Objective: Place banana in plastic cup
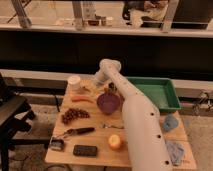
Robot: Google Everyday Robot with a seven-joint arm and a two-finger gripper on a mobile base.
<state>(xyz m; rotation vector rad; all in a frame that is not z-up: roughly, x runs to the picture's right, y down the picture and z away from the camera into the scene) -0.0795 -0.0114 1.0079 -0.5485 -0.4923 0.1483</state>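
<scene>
Banana (88,90) is lying flat on the table (97,137) near the back-left, btwn the white cup (75,81) and the purple bowl (108,103), just behind the carrot (81,99). It's loose, nothing gripping it.

Going L to R: white cup is standing at the back corner, w/ the carrot lying in front of it. Next, the gripper (95,85) is hanging right by the banana's R end w/ fingers spread wide, prob. lining up to straddle the fruit before closing. The arm is arching over the bowl to reach that spot. Further R, the green tray (159,95) is sitting at the back edge.

Plastic cup (169,122) is sitting far R, well apart from the banana, so the carry is prob. going to be crossing over the bowl. Cup is looking small vs. the banana, so it's likely needing to go in end-first.
</scene>
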